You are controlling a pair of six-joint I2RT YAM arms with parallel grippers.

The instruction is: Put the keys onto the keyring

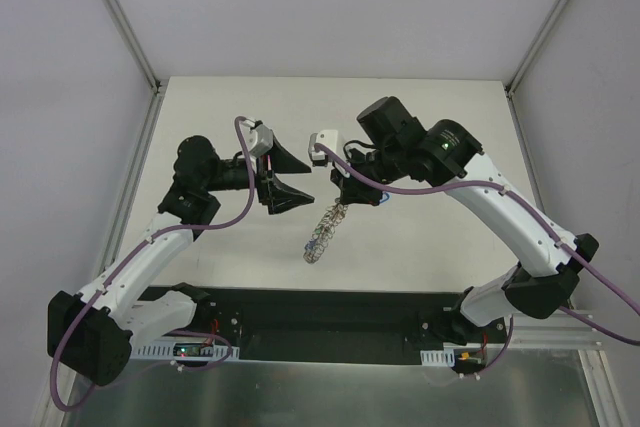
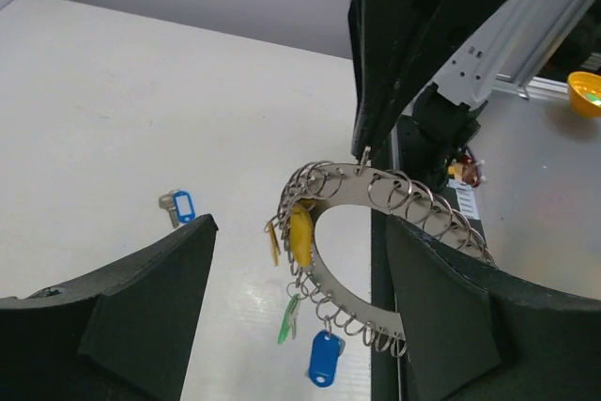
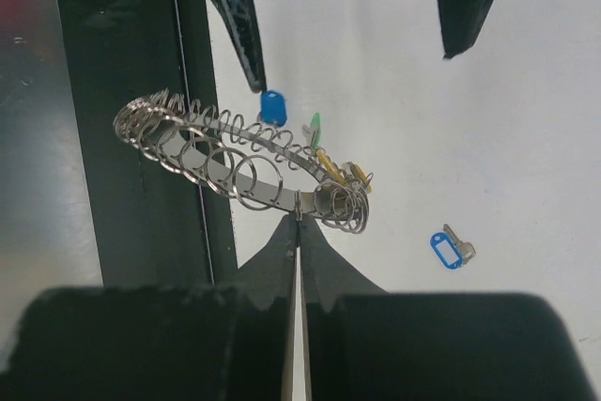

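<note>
Right hand (image 3: 299,219): fingers pressed together on the rim of the keyring (image 2: 349,178), pinching it at one spot; the ring hangs in the air above the desk (image 2: 113,91), just off its near edge, tilted, between the two arms.

Left hand (image 1: 296,178): fingers spread wide, gripping nothing; it faces the ring from the side, close but not touching.

On the ring: many small wire loops line the band. Four carry keys: two yellow-headed keys (image 2: 300,232) at the bend, a green-headed key (image 2: 288,318) below them, a blue-headed key (image 2: 324,360) lowest. All four dangle free, clear of the desk. Most other loops look bare.

Not on the ring: one loose blue key (image 2: 178,206) lies flat on the desk, well apart from the ring and from both hands; also seen in the right wrist view. No other stray key is visible, though parts of the desk are hidden behind the arms.

Judgement: the task looks mostly done; four keys hung, one left. Remaining: fetch the loose key, likely with the free left hand; bring it to a bare loop; thread it while the right hand steadies the ring.
</note>
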